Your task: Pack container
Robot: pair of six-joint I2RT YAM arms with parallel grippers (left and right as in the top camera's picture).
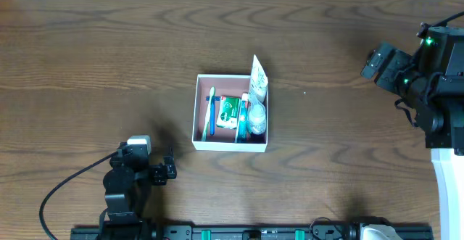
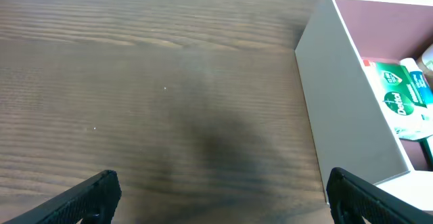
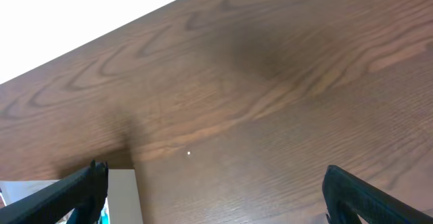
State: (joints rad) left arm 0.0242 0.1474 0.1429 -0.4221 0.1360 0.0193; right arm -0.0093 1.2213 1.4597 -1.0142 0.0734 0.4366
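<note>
Both claws gape wide, gripping nothing.
Left claw [image 2: 226, 200] and right claw [image 3: 216, 197] hover above the bench [image 1: 87, 66]; the container [image 1: 230, 145] sits mid-bench, toiletries [image 1: 239, 113] inside.

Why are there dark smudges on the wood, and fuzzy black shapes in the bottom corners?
Left wrist view: a soft shadow on the table, and the left fingers blurred, likely too near the lens. Right wrist view: same shadow, right fingers blurred too.
</note>
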